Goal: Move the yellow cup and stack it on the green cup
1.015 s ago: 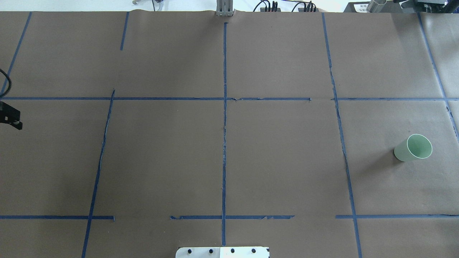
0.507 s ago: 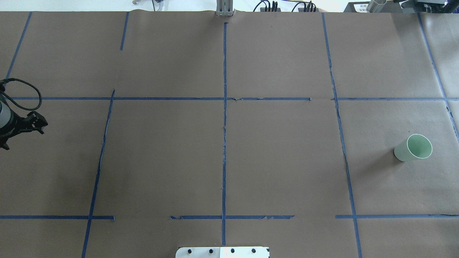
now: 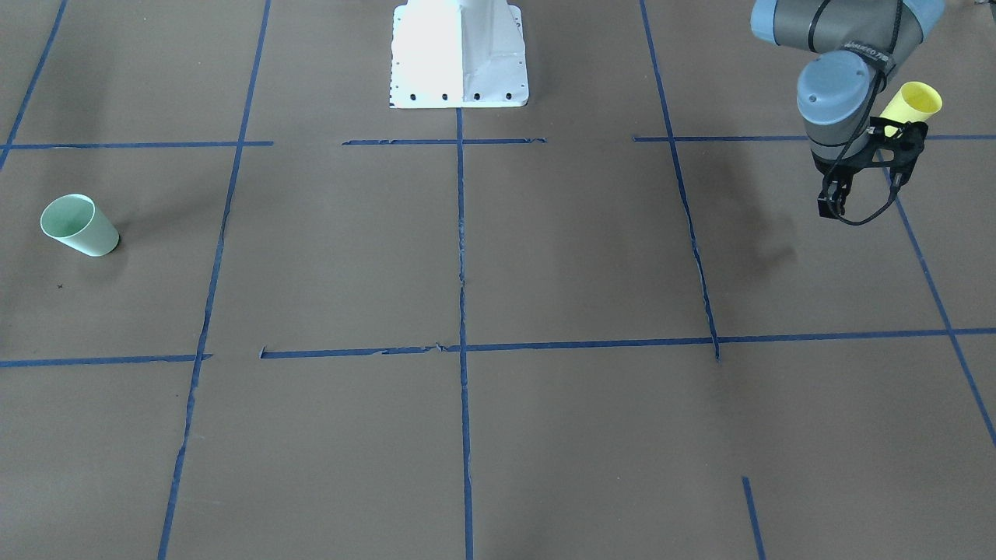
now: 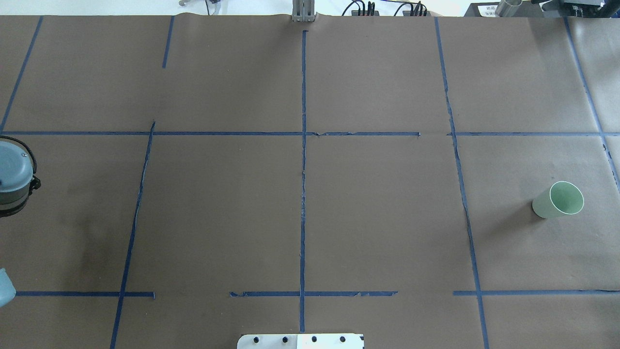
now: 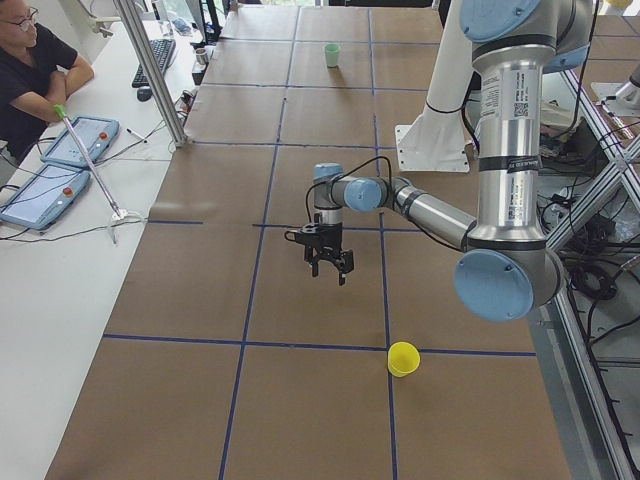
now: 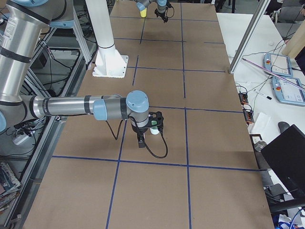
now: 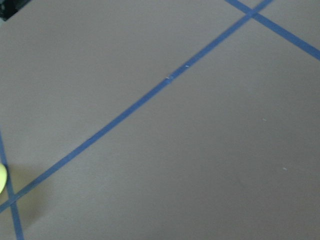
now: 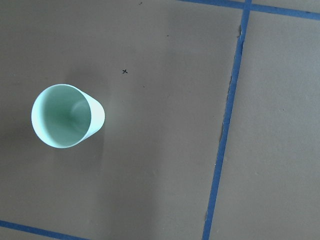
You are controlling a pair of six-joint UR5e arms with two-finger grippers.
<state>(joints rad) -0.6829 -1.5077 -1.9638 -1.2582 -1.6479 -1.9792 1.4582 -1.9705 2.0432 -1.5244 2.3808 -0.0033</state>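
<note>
The yellow cup (image 3: 914, 101) stands upright at the table's left end; it also shows in the exterior left view (image 5: 403, 358) and as a sliver at the left wrist view's edge (image 7: 2, 177). My left gripper (image 3: 831, 208) hangs above the table a short way from it, empty, and looks open (image 5: 328, 275). The green cup (image 4: 557, 199) stands upright at the right end (image 3: 78, 225). The right wrist view looks straight down into it (image 8: 67, 116). My right gripper (image 6: 147, 129) hovers over it; it is open.
Blue tape lines grid the brown paper-covered table (image 4: 303, 194). The white robot base (image 3: 459, 54) stands at the near middle edge. A metal post (image 5: 150, 70) and a seated operator (image 5: 30, 50) with tablets are at the far side.
In the overhead view my left arm has swung at the left edge: the black gripper seen earlier is out of sight and only a grey wrist joint shows. The green cup has not moved.
</note>
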